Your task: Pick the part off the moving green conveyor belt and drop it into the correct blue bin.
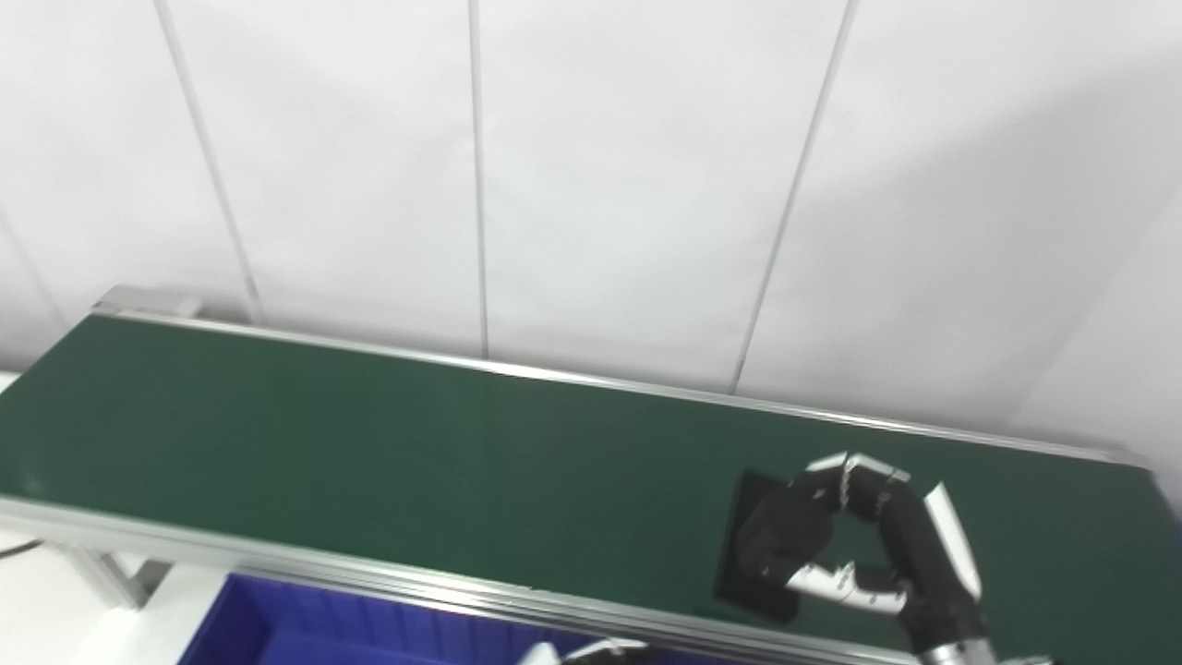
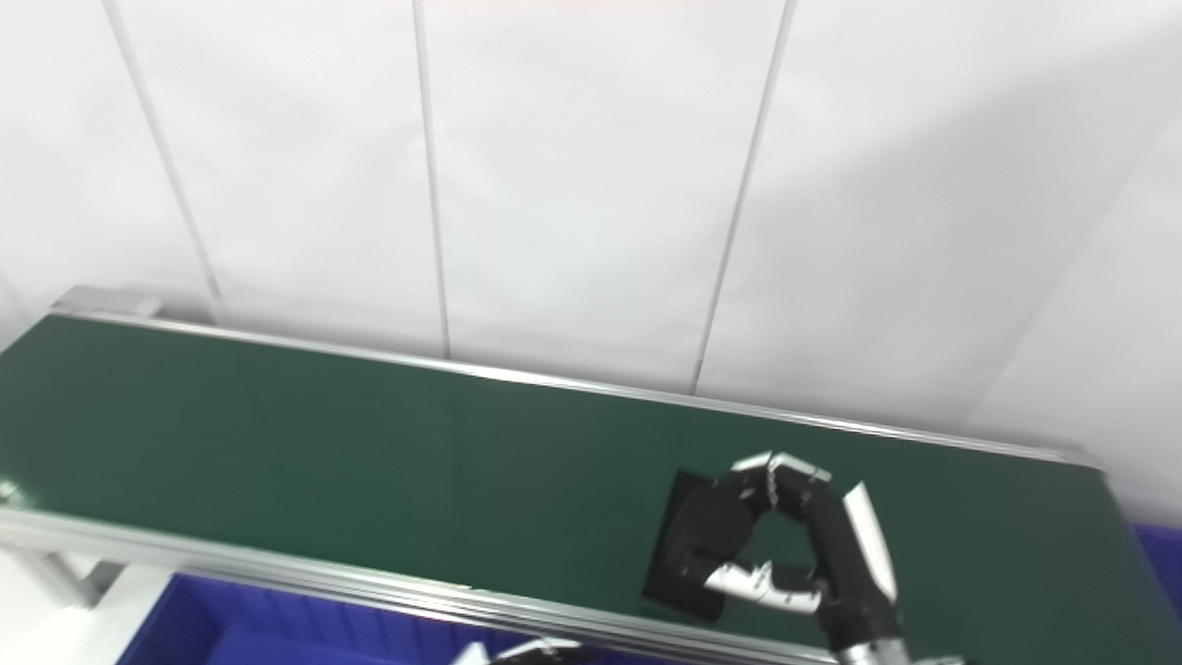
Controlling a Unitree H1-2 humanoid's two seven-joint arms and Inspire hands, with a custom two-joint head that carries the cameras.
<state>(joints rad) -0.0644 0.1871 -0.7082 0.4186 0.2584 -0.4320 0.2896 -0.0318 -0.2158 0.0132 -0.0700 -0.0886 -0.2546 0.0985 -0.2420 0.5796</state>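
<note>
Left eye view. Your right hand (image 1: pixel 859 550) is reaching over the belt (image 1: pixel 369 453) near its right end, fingers (image 1: pixel 854 476) and thumb curling around the part (image 1: pixel 762 545), a black flat plate with a thick round post. The part is over the belt, held by its round post between fingers and thumb; you cannot tell whether it is lifting off the surface. Your left hand (image 1: pixel 582 653) is showing only as pale fingertips at the bottom edge, so you cannot tell how it is standing. A blue bin (image 1: pixel 305 623) is sitting just below the belt's near rail, left of centre. A white panelled wall (image 1: pixel 591 185) is filling the background.

Right eye view. Your right hand (image 2: pixel 785 545) is wrapping the part (image 2: pixel 693 545) in the same way, thumb on the near side of its post, fingers on the far side. Your left hand (image 2: pixel 522 651) is again peeking in only at the bottom edge. The bin (image 2: pixel 212 619) is lying at lower left, and a second blue bin (image 2: pixel 1165 563) is showing at the right edge beyond the belt (image 2: pixel 323 443).
</note>
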